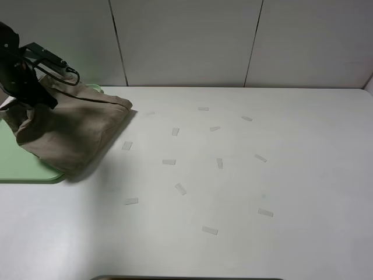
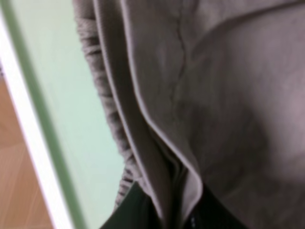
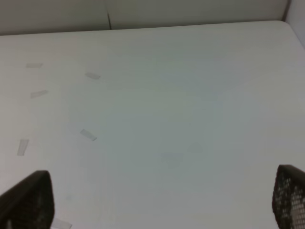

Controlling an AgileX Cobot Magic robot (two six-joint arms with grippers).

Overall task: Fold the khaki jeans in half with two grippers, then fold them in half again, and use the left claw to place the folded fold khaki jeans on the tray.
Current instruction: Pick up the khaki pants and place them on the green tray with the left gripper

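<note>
Meanwhile left tool (image 2: 183,210) pinches khaki jeans (image 1: 70,131) over tray (image 1: 23,166); right tool (image 3: 162,200) wide above taped table (image 1: 233,192)

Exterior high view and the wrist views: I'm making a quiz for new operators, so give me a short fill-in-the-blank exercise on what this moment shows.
1. The left gripper is shut on the khaki ____.
2. The khaki jeans hang partly over the pale-green ____ at the table's left edge.
3. In the right wrist view, the right gripper has its fingers spread ____ above the bare table.
4. Small strips of clear ____ dot the tabletop.

Missing words: jeans; tray; open; tape
</note>
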